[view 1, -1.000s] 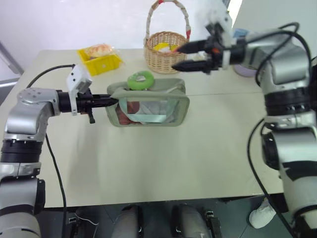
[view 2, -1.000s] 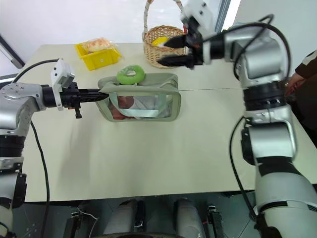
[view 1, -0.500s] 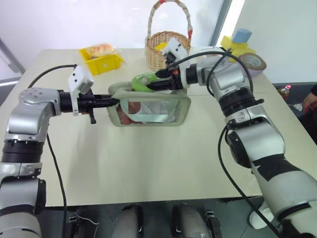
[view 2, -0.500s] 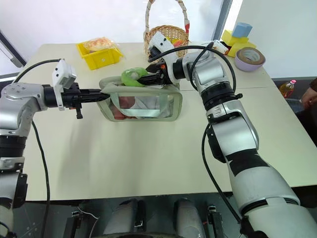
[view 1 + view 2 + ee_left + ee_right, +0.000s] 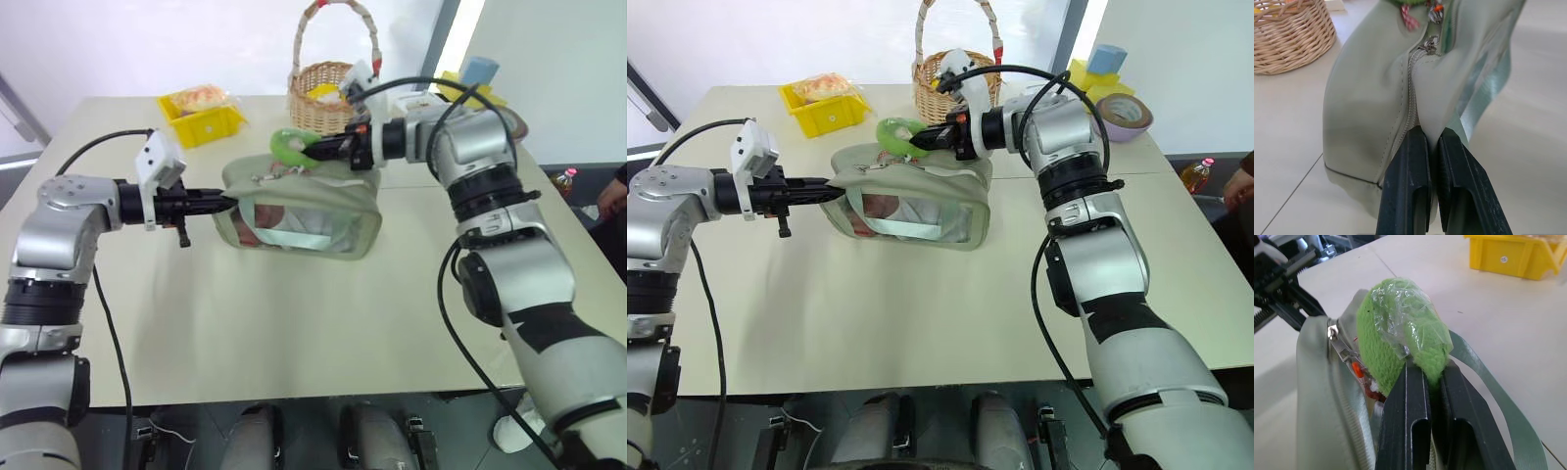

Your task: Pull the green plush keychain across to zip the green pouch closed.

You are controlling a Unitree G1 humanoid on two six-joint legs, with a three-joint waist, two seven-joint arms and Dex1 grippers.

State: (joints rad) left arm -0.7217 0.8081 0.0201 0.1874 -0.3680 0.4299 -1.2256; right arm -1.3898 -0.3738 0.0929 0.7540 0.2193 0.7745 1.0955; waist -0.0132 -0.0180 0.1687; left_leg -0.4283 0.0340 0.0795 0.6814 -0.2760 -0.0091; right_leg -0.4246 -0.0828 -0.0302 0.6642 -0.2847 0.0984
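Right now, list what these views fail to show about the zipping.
- Right wrist view: the green plush keychain partly hides its own clasp and the zipper slider.
- Head views: the right gripper and the keychain cover the green pouch's zip line.
- Left wrist view: the keychain is cut off by the edge.

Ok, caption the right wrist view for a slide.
Right fingers pinch the green plush keychain above the green pouch zipper.

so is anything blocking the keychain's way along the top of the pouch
Nothing visible. The right gripper already pinches the green plush keychain, and the green pouch top ahead looks clear toward that arm.
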